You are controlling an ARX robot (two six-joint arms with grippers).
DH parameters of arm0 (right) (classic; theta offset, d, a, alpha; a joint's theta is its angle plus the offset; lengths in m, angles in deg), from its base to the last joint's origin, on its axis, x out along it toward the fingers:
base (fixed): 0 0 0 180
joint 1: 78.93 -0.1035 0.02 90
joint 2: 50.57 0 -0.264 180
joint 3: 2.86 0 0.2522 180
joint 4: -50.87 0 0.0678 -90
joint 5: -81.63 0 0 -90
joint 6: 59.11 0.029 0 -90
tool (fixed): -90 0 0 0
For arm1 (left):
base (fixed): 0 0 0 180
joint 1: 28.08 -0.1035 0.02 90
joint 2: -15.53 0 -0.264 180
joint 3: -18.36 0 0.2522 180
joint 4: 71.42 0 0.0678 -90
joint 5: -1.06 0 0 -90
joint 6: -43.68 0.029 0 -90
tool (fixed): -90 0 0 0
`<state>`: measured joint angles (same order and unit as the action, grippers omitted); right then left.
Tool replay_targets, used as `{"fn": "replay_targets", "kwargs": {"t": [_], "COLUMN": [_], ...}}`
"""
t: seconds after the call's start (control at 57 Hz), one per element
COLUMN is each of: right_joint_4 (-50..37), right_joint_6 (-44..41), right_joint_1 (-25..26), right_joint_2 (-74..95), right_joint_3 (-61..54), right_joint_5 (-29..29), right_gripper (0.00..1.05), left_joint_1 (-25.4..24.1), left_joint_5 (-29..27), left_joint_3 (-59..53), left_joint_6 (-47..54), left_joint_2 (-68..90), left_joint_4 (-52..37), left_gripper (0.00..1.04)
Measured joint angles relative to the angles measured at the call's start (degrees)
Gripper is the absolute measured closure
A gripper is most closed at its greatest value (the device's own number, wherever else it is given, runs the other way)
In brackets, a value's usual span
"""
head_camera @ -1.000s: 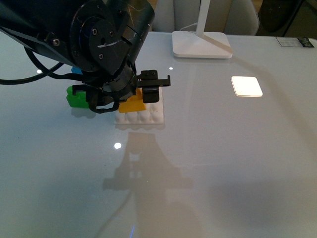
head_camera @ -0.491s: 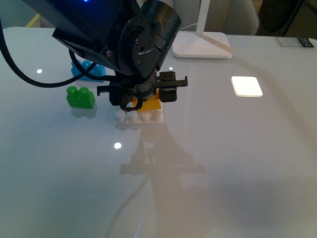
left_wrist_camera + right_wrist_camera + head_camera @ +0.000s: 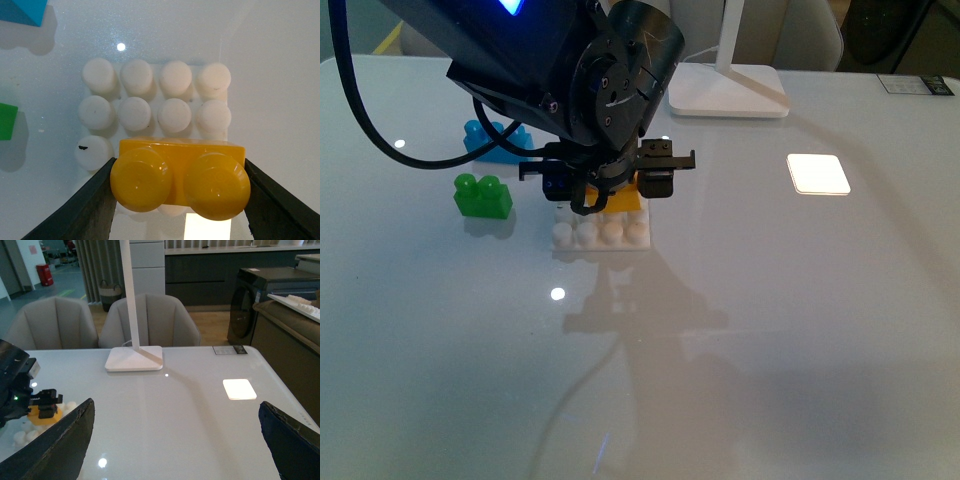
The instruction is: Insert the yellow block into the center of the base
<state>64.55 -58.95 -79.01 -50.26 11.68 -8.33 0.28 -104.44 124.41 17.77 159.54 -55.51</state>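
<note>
left pincer: clamped on the yellow block, 1 dark finger pressed to each short end, so it's narrow and holding

yellow block: 2 studs facing up, sitting level over the far part of the base in the front view, not over the middle

base studs: the wrist cam shows 2 full rows of 4 bare, plus 1 more stud with a dark speck peeking out beside the block

seated or not: honestly can't tell if the block is pressed down onto the studs or just above them, the front view is too crowded by the arm

green brick: on the table, off to the left of the base, apart from it

blue brick: farther back than the green one, partly behind the arm

right pincer: spread wide, nothing between the fingers, well away from the base

lamp foot: far side of the table, well apart from the base

glowing patch: bright square on the tabletop, off to the right
</note>
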Motion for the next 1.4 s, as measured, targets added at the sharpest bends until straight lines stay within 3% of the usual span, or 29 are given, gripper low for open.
{"fn": "replay_targets", "kwargs": {"t": [1.404], "right_joint_4": [0.00], "right_joint_6": [0.00], "right_joint_1": [0.00], "right_joint_2": [0.00], "right_joint_3": [0.00], "right_joint_5": [0.00], "right_gripper": [0.09], "left_joint_1": [-0.76], "left_joint_5": [-2.32], "left_joint_3": [-1.49], "left_joint_6": [5.64], "left_joint_2": [1.20], "left_joint_4": [-2.54], "left_gripper": [0.43]}}
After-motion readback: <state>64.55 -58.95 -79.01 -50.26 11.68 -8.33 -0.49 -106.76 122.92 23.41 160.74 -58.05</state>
